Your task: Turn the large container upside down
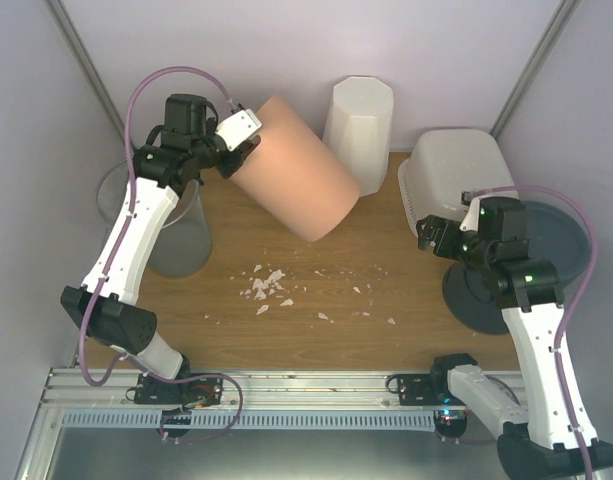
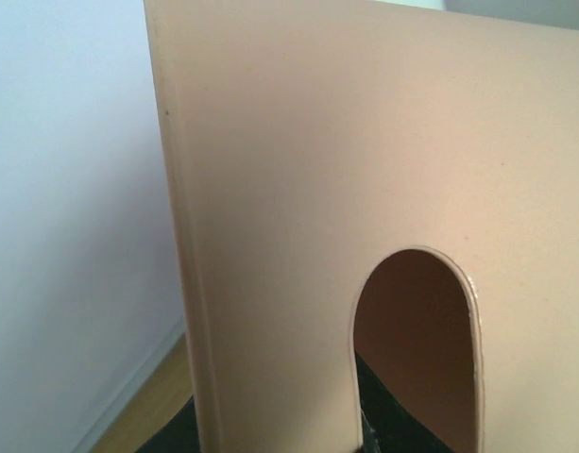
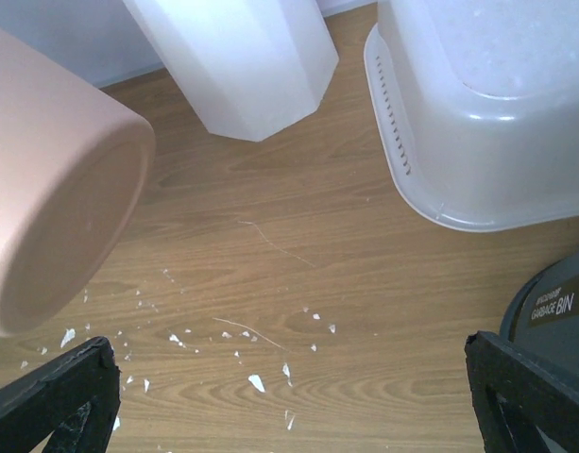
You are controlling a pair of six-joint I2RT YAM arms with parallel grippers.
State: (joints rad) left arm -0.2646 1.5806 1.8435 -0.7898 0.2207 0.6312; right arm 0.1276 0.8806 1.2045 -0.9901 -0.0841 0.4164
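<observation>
Position: the white tub sits at about 2 o'clock on the surface, by the back wall. It reads as base-up, with the rolled rim down against the wood, but the flip of the large container, the peach bin, is still under way.

Right gripper: jaws wide apart and empty, hovering just off the tub's 7 o'clock corner.

Left gripper: clamped on the rim wall of the peach bin, which hangs tilted at 11 to 12 o'clock, its low end near the white faceted bin.

Risks:
- Any further pull by the right gripper on the tub could tip it over. The rim lies low and the walls are smooth, so the fingers would more likely slide or shove it toward the dark grey bin at 4 o'clock.
- The peach bin is pinched on one side only. It could swing or slip, knock over the faceted bin, or drop among the paper scraps.
- The left elbow passes over the clear bin at 9 o'clock. A low retreat could clip it.

Not resolved:
- The right arm covers the tub's near corner from above, and the wrist view cuts off its far side, so I cannot tell whether the rim seats flat all round.
- The left fingers are mostly hidden behind the peach wall.
- The peach bin's inside is unseen.
</observation>
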